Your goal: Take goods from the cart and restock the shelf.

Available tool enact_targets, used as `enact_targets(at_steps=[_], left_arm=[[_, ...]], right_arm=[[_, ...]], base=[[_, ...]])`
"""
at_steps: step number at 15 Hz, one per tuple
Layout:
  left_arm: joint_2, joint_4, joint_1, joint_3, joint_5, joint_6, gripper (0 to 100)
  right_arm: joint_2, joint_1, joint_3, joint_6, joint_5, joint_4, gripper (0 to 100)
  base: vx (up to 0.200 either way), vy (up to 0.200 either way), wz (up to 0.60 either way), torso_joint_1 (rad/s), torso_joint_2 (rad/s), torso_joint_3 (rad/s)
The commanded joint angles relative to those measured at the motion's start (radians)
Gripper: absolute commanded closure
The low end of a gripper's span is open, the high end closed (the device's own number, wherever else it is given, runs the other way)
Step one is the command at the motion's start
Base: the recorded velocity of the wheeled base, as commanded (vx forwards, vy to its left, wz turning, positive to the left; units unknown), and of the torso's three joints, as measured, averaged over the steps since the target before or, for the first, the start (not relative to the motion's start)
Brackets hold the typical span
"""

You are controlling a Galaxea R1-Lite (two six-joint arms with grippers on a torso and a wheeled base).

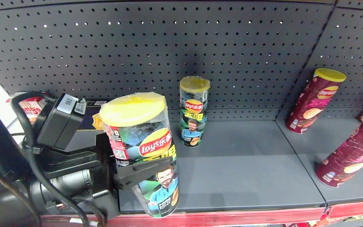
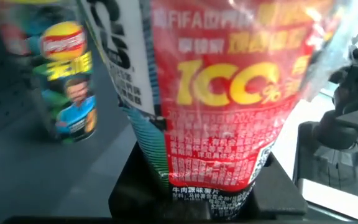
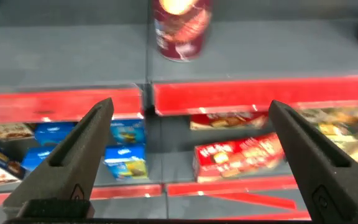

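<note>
Yellow-lidded chip can (image 1: 139, 148): where is it? (operator)

In your left gripper (image 1: 148, 170). Black fingers (image 1: 137, 173) are clamped across its middle, just under the logo. The can has its lid up and leans a little, at the front left of the shelf (image 1: 247, 170). Its lower end is level with the red lip (image 1: 232, 217); can't tell whether it touches the deck. On your left wrist camera the chip can (image 2: 222, 106) is right up against the lens, with the red panel of its wrap facing. (spotter)

Anything near it? (operator)

A second can (image 1: 194, 112) in the same wrap, upright, farther back near the pegboard (image 1: 169, 47) and apart from the held one. The left wrist camera catches that second can (image 2: 67, 81) too. In the next bay to the right are a back maroon can (image 1: 314, 101) and a front maroon can (image 1: 348, 151), both with yellow lids. (spotter)

Right arm? (operator)

Your right gripper (image 3: 191, 155) has its fingers spread wide with nothing between them. It sits out in front of the shelving, facing the red lip. One maroon can (image 3: 182, 28) stands on the shelf beyond it. Blue boxes (image 3: 126, 149) and a red box (image 3: 241, 155) are on the level below. (spotter)
</note>
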Motion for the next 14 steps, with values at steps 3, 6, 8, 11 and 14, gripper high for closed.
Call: enact_targets(at_steps=[3, 6, 8, 11, 14], left_arm=[[-0.019, 0.000, 0.011, 0.004, 0.001, -0.001, 100], [-0.019, 0.000, 0.023, 0.003, -0.001, -0.001, 100], [-0.018, -0.002, 0.029, 0.001, -0.001, -0.001, 100], [-0.018, -0.003, 0.055, -0.009, -0.001, -0.001, 100], [-0.010, -0.036, 0.083, -0.013, -0.001, -0.031, 100]], right_arm=[[0.001, -0.001, 0.000, 0.000, -0.001, 0.000, 0], [0.001, -0.001, 0.000, -0.001, 0.001, 0.002, 0], [0.001, -0.001, 0.000, -0.001, 0.002, 0.002, 0], [0.001, -0.001, 0.000, -0.003, 0.004, 0.002, 0], [0.021, 0.009, -0.002, -0.004, 0.019, 0.000, 0]], base=[[0.000, 0.000, 0.00, 0.000, 0.00, 0.000], [0.000, 0.000, 0.00, 0.000, 0.00, 0.000], [0.000, 0.000, 0.00, 0.000, 0.00, 0.000], [0.000, 0.000, 0.00, 0.000, 0.00, 0.000], [0.000, 0.000, 0.00, 0.000, 0.00, 0.000]])
